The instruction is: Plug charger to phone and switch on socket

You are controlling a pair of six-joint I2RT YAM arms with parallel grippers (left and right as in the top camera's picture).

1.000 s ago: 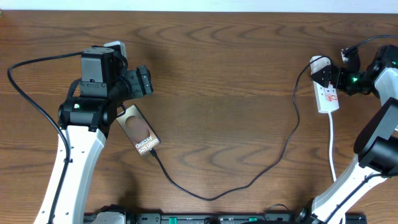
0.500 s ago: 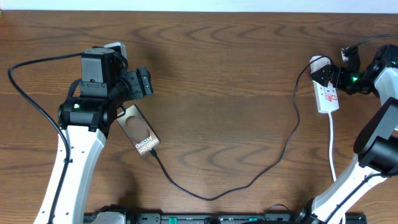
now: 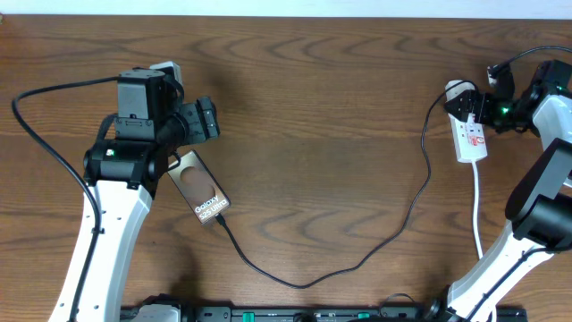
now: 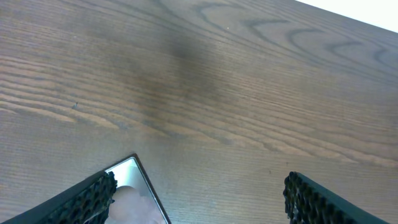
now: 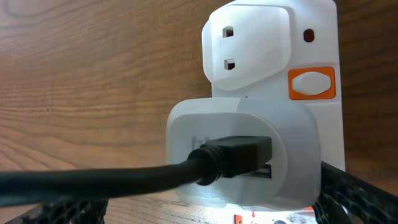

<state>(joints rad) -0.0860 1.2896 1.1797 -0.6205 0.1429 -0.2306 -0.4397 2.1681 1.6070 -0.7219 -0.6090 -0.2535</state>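
Open gripper at white adapter (image 5: 242, 134), socket (image 3: 472, 143), charger (image 5: 93, 183) touching phone (image 3: 198, 190)

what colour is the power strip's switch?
White rocker switch in an orange frame, on the white power strip. Best in right wrist view.

surface: brown wooden table (image 3: 313, 116), grain showing | far edge: pale white strip (image 3: 286, 7) | near edge: black rail (image 3: 268, 315) with green marks
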